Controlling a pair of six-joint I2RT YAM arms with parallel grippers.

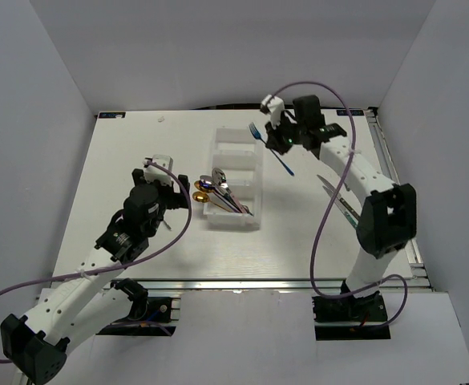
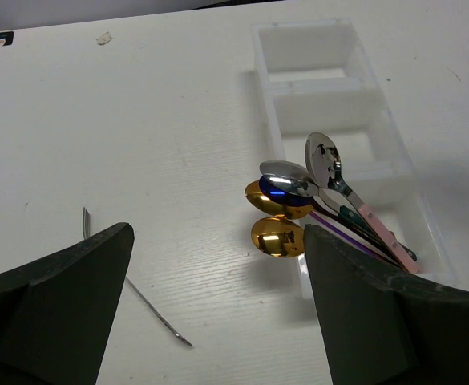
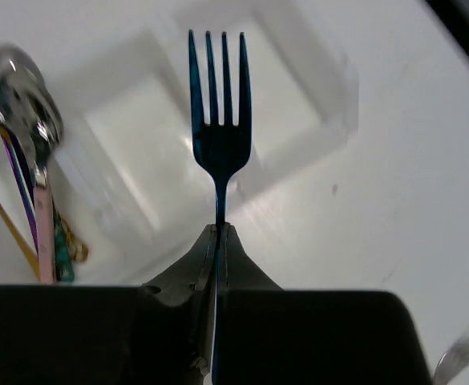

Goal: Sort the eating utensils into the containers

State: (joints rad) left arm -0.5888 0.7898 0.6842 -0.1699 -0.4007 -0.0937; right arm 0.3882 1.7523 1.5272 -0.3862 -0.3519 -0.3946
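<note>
The translucent white tray (image 1: 236, 148) lies mid-table, its compartments in a row. Several spoons (image 1: 218, 191), gold, blue and silver, lie in its near compartment with their bowls sticking out over the left wall. They also show in the left wrist view (image 2: 298, 188). My right gripper (image 1: 280, 143) is shut on the handle of an iridescent blue fork (image 1: 260, 135) and holds it in the air by the tray's far right side. In the right wrist view the fork (image 3: 218, 120) points tines-first over a tray compartment (image 3: 330, 88). My left gripper (image 1: 179, 195) is open and empty, left of the spoon bowls.
Several silver utensils (image 1: 337, 196) lie on the table right of the tray, beside the right arm; one fork's tines (image 3: 462, 349) show in the right wrist view. A thin silver metal piece (image 2: 130, 289) lies on the table by my left gripper's left finger (image 2: 58, 297).
</note>
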